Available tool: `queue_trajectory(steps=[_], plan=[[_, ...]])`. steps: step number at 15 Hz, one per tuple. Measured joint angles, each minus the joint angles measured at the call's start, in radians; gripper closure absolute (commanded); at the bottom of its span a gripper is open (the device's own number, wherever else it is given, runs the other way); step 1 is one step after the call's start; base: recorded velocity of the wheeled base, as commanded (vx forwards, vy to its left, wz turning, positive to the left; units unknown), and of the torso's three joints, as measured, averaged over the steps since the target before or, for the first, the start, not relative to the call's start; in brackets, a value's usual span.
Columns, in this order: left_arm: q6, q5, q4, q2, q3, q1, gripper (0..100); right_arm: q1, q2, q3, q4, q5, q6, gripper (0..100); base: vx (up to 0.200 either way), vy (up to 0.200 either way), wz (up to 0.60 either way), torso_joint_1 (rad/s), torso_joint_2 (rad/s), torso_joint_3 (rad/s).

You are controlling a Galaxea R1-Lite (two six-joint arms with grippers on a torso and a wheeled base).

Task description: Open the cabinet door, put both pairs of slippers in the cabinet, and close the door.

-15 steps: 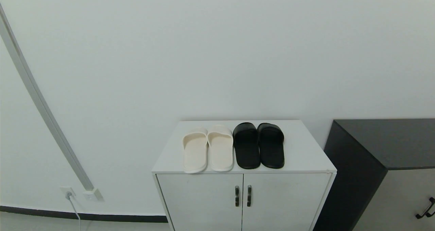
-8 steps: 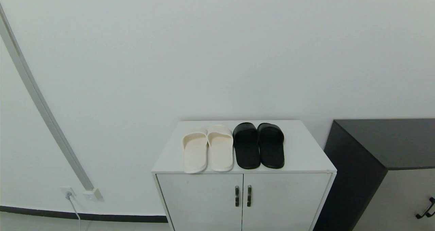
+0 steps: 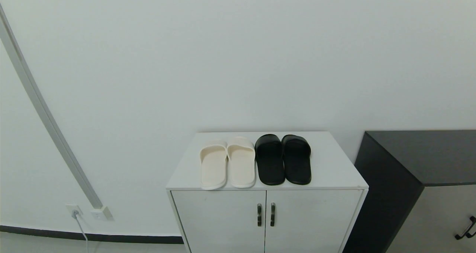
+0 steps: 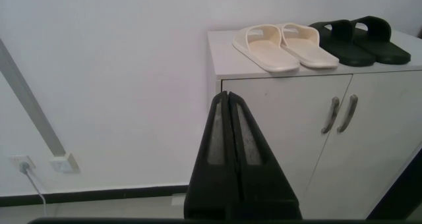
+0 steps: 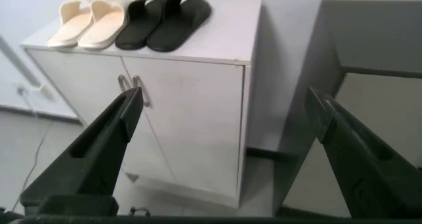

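Nothing on or about the cabinet has changed in the past second: both pairs of slippers sit on the cabinet (image 3: 334,171), its doors (image 3: 312,223) shut.

White pair (image 3: 227,163) and black pair (image 3: 283,160) lie side by side on top. Left claw (image 4: 228,99) is pressed together and right claw (image 5: 224,95) spread wide, both well short of the handles (image 3: 259,214). By the look of it no step is done: opening, loading and closing all remain.
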Motion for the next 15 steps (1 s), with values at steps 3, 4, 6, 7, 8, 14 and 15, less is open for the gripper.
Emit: queue_trajectory(steps=[3, 4, 6, 7, 8, 14, 15], plan=[[0.015, 0.0, 0.0, 0.0, 0.0, 0.0, 100, 0.064, 0.237, -0.018, -0.147, 0.013, -0.002, 0, 0.0, 0.0, 0.0, 0.0, 0.0, 0.0], [0.013, 0.0, 0.0, 0.0, 0.0, 0.0, 100, 0.11, 0.325, -0.033, -0.188, -0.004, 0.008, 0, 0.0, 0.0, 0.0, 0.0, 0.0, 0.0], [0.011, 0.0, 0.0, 0.0, 0.0, 0.0, 100, 0.25, 0.492, -0.089, -0.273, -0.087, 0.08, 0, 0.0, 0.0, 0.0, 0.0, 0.0, 0.0], [0.011, 0.0, 0.0, 0.0, 0.0, 0.0, 100, 0.344, 0.579, -0.134, -0.316, -0.157, 0.126, 0, 0.0, 0.0, 0.0, 0.0, 0.0, 0.0], [0.008, 0.001, 0.0, 0.0, 0.0, 0.0, 100, 0.436, 0.665, -0.199, -0.346, -0.233, 0.166, 0, 0.0, 0.0, 0.0, 0.0, 0.0, 0.0], [-0.004, 0.001, 0.0, 0.0, 0.0, 0.0, 100, 0.727, 1.095, -0.577, -0.368, -0.538, 0.319, 0, 0.0, 0.0, 0.0, 0.0, 0.0, 0.0], [-0.004, 0.001, 0.001, 0.0, 0.0, -0.001, 100, 0.737, 1.159, -0.624, -0.369, -0.571, 0.331, 0, 0.0, 0.0, 0.0, 0.0, 0.0, 0.0]])
